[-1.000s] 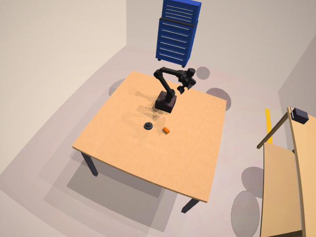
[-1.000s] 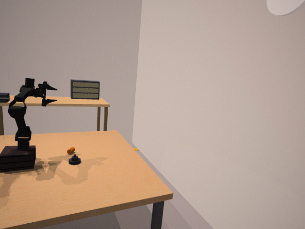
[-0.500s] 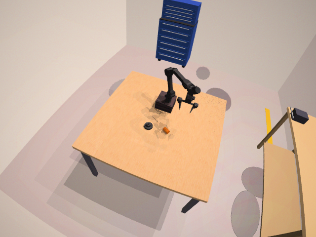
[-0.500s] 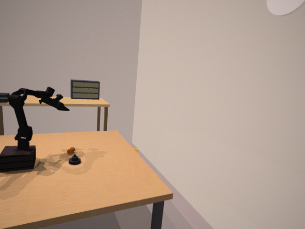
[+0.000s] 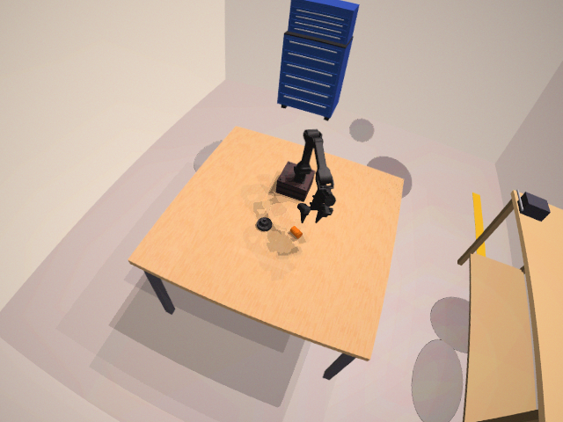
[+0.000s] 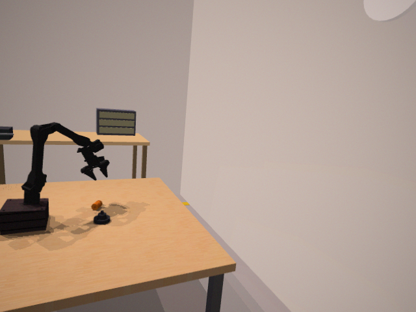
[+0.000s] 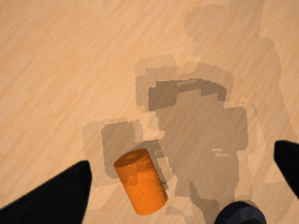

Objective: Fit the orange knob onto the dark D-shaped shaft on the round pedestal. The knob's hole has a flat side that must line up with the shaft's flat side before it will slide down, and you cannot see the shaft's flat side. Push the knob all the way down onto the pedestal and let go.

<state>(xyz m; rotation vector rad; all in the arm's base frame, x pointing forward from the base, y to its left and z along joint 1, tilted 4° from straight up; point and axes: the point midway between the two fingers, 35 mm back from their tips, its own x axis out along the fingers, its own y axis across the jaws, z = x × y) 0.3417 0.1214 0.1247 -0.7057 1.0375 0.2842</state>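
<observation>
The fingers point(image 5: 310, 218) point(image 6: 101, 177) are released, spread wide with nothing between them, and hang pointing down above the bench point(image 5: 254, 281) point(image 6: 151, 251) point(image 7: 56, 70); in the wrist view one dark tip comes in at the lower left of the frame and the other at the right edge. Between those two tips in that view, nearer the left one, the orange knob point(image 5: 296, 232) point(image 6: 96, 205) point(image 7: 141, 183) lies on its side on the bench, below the fingers and apart from them, its hollow end turned toward the top of the frame. Near the knob stands the round pedestal point(image 5: 264, 224) point(image 6: 101, 219) point(image 7: 240, 216), dark, with its shaft upright and the knob not on it; it is just left of the knob in the top view and cut off by the bottom edge in the wrist view. Farther out, the black arm point(image 5: 323, 164) point(image 6: 38, 151) bends up and over from a dark base block point(image 5: 287, 188) point(image 6: 40, 220), at the lower left of the exterior view. Beyond the bench, a blue drawer cabinet point(image 5: 309, 72) stands at the top of the top view
</observation>
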